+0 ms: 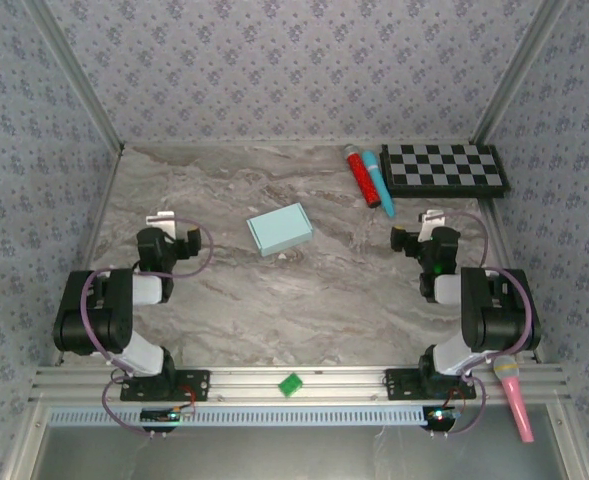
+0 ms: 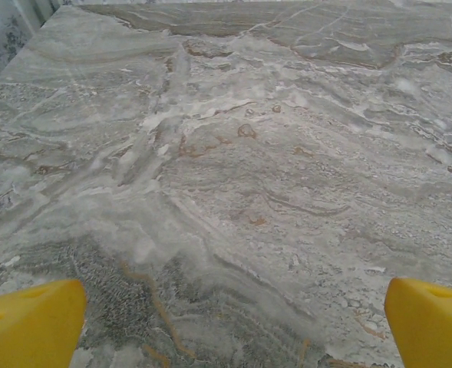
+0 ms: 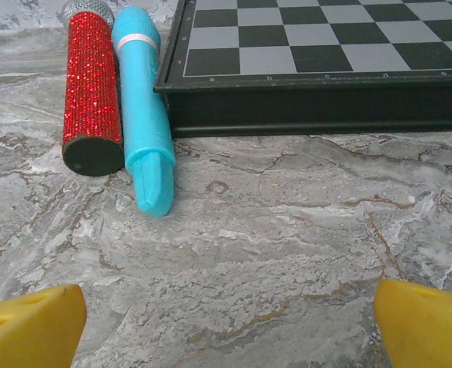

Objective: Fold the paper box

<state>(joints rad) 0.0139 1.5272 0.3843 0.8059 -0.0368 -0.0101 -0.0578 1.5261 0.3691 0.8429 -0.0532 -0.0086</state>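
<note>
The paper box [image 1: 280, 229] lies folded up as a small closed rectangular block of pale aqua card, flat on the worktop [image 1: 274, 310] near its middle and turned slightly askew, with bare surface all round it and nothing touching it. The worktop is a grey-brown marbled slab with pale veins. Well apart to the box's left sits the left gripper [image 1: 161, 220], and its wrist view shows the left gripper [image 2: 229, 326] spread wide, yellow fingers [image 2: 26, 322] at the frame's edges over bare marble. Well apart to the right, the right gripper [image 1: 432, 220] is likewise spread wide, holding nothing [image 3: 229, 326]. Ahead of it, side by side and touching, lie a red glitter-covered microphone [image 3: 92, 92] with a flat dark end and a smooth turquoise plastic microphone [image 3: 145, 115]. The turquoise one rests against the black rim of a black-and-white checkerboard [image 3: 325, 46] in the far right corner. On the aluminium rail [image 1: 374, 380] at the near edge rests a small green block [image 1: 291, 384], and a pink microphone [image 1: 514, 398] lies by the right arm's base. Walls of grey floral-patterned paper enclose the scene.
</note>
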